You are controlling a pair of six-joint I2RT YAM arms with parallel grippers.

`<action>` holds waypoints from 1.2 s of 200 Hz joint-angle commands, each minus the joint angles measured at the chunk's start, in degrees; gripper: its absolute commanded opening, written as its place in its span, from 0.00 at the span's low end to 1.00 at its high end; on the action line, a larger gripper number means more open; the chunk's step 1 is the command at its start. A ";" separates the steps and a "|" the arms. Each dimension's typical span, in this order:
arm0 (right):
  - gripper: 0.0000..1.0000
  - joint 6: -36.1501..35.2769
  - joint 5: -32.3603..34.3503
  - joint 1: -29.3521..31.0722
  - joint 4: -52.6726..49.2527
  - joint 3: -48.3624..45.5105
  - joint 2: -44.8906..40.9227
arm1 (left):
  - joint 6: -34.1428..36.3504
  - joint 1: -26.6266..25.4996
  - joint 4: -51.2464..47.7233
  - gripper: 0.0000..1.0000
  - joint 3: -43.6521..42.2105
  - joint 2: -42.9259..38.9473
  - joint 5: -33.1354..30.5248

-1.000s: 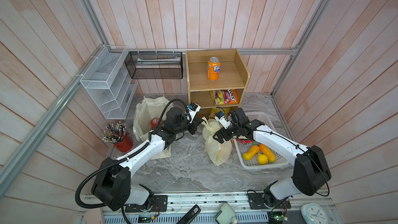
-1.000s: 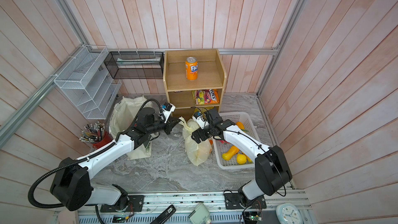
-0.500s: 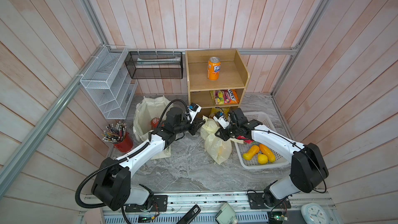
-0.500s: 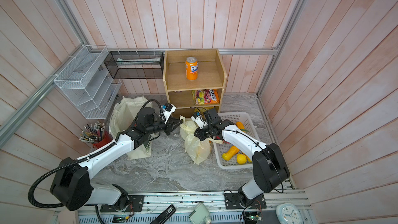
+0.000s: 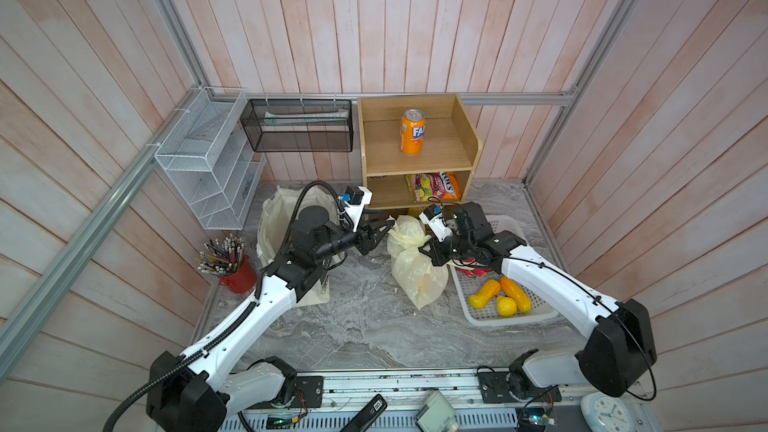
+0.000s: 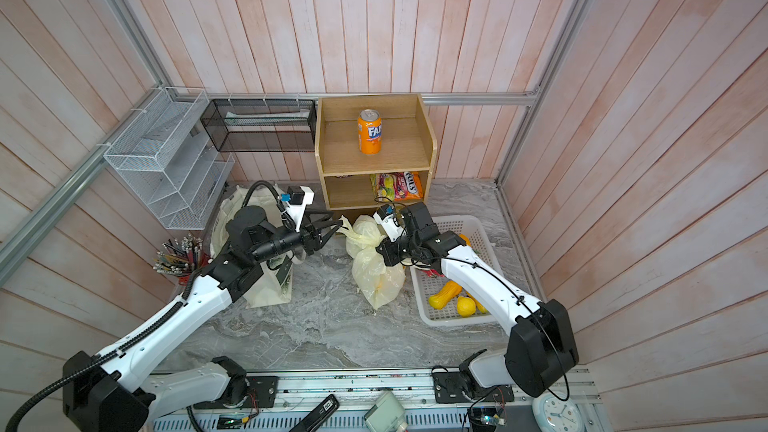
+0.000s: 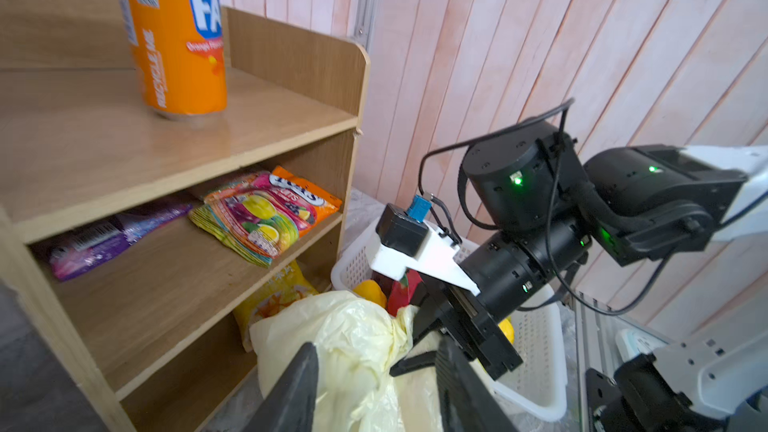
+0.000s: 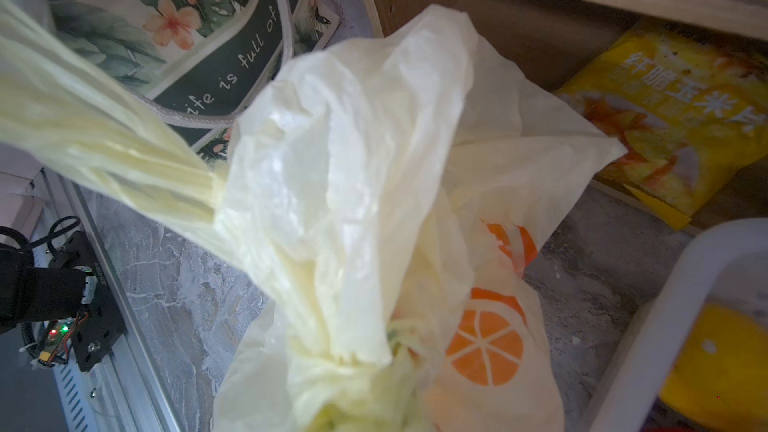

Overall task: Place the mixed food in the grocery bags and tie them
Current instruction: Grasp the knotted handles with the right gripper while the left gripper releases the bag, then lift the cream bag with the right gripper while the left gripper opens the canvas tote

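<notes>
The pale-yellow plastic grocery bag (image 5: 417, 278) (image 6: 376, 274) with orange-fruit print stands mid-table, its top bunched. My right gripper (image 5: 422, 248) (image 6: 379, 249) (image 7: 409, 361) is shut on the bag's (image 7: 353, 338) (image 8: 353, 201) gathered neck; the plastic hides its fingers in the right wrist view. My left gripper (image 5: 384, 228) (image 6: 333, 222) (image 7: 378, 347) is open at the end of a twisted handle strand (image 8: 91, 139). The cream cloth tote (image 5: 276, 218) (image 6: 266, 288) stands behind the left arm. Yellow and orange toy fruits (image 5: 500, 299) (image 6: 451, 299) lie in the white basket (image 5: 515, 317).
A wooden shelf (image 5: 415, 160) at the back holds an orange Fanta can (image 5: 412, 132) and a candy packet (image 5: 434, 187). A yellow packet (image 8: 673, 118) lies under it. A red pencil cup (image 5: 235, 274) and a white wire rack (image 5: 208, 164) stand at the left.
The left gripper has opened and let go of the handle strand. The right gripper, open a second ago, has shut on the bag's neck.
</notes>
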 commanded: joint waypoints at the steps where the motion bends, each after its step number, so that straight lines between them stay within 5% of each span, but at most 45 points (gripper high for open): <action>1: 0.00 2.63 0.36 0.27 -3.28 3.20 -3.03 | 1.47 0.59 -6.80 0.50 4.49 -2.51 -12.68; 34: 0.00 4.57 1.64 0.31 -5.72 7.03 -6.43 | 3.62 4.00 -21.38 0.54 10.37 -1.51 -25.57; 120: 0.00 6.98 2.56 0.27 -8.24 21.62 -5.41 | 5.57 7.52 -39.65 0.61 14.95 7.96 -24.34; 169: 0.00 6.54 1.37 0.33 -8.76 25.60 -3.59 | 6.08 7.40 -44.07 0.60 14.91 13.34 -32.02; 186: 0.00 6.54 1.38 0.28 -8.75 26.24 -3.41 | 6.68 7.42 -44.18 0.50 14.26 14.24 -30.94; 212: 0.00 6.53 1.15 0.34 -8.75 27.01 -3.20 | 6.79 7.42 -44.61 0.00 14.74 14.99 -25.81; 240: 0.00 6.54 1.33 0.31 -8.75 27.51 -3.04 | 4.52 7.43 -44.48 0.00 15.60 13.71 -18.92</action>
